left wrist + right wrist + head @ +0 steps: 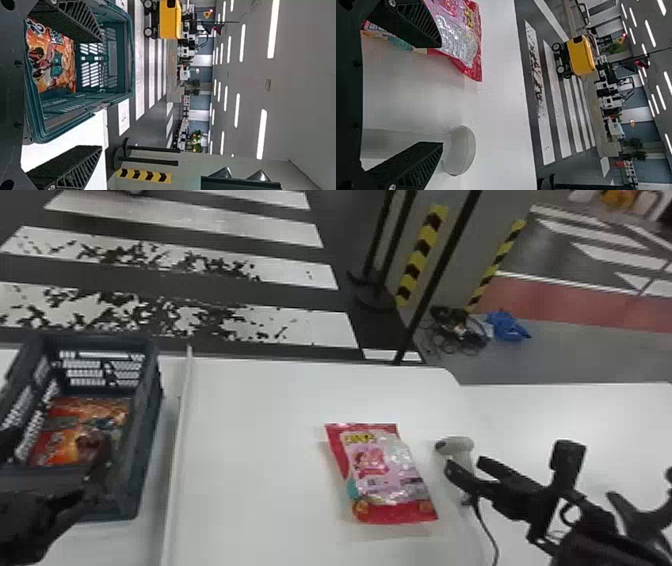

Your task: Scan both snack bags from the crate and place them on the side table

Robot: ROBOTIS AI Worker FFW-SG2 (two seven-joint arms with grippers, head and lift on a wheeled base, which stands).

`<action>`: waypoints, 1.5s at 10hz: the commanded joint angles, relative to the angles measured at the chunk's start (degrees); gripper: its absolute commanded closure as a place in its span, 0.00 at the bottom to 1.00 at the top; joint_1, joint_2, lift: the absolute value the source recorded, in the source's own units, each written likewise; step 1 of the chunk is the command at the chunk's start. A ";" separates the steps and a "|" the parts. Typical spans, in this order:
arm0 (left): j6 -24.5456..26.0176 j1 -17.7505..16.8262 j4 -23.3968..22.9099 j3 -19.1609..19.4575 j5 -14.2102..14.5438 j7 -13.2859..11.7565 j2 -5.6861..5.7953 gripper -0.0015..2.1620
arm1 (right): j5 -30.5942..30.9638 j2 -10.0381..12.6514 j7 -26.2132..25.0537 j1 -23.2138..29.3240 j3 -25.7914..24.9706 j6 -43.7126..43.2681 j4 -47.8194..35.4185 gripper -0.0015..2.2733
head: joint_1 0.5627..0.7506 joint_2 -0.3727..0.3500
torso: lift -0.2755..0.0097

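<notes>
A smooth white table (250, 450) spreads through the head view; on it, to the left of the right gripper (463, 463), the pink bag (385, 475) lies flat, probably to leave its label readable by the scanner (457, 444) near that gripper's tips. The crate (144, 430), hard slotted plastic, keeps the orange bag (75, 440) contained

In the left wrist view, the left gripper (101, 94) is parted and empty, one ribbed finger over the crate, perhaps to allow for the bag's soft bulk

In the right wrist view, the right gripper is spread too, grasping nothing: crinkled glossy film by one finger, the scanner's rounded head by the other
</notes>
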 commanded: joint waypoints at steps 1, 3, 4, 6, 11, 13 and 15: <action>0.00 0.02 0.09 0.00 0.00 0.00 0.16 0.02 | 1.92 -1.72 -0.06 -2.21 -0.10 -0.67 3.22 0.02 | 0.70 0.08 | 0.62; 0.00 0.02 0.09 0.00 0.00 0.00 0.16 0.02 | 3.94 -3.22 -0.06 -3.36 0.34 -1.55 6.03 0.02 | 0.70 0.07 | 0.62; 0.00 0.02 0.09 0.00 0.00 0.00 0.16 0.02 | 5.35 -3.66 -0.06 -4.50 0.34 -2.78 8.14 0.02 | 0.70 0.06 | 0.62; 0.17 0.11 0.09 -0.09 0.09 0.00 0.16 0.02 | 7.55 -5.41 -0.14 -6.26 0.69 -3.84 12.36 0.02 | 0.70 0.05 | 0.62; 0.17 0.28 0.09 -0.09 0.17 0.00 0.42 0.02 | 12.91 -7.79 -0.41 -10.56 1.31 -4.54 20.71 0.37 | 0.70 0.03 | 0.62; 0.00 0.28 0.18 -0.09 0.26 0.00 0.60 0.02 | 14.49 -7.70 -1.29 -11.00 1.22 -4.72 21.42 0.75 | 0.70 0.03 | 0.62; 0.00 0.28 0.44 -0.18 0.26 0.00 0.60 0.02 | 14.58 -7.35 -2.25 -11.00 0.34 -6.30 21.24 0.90 | 0.70 0.03 | 0.62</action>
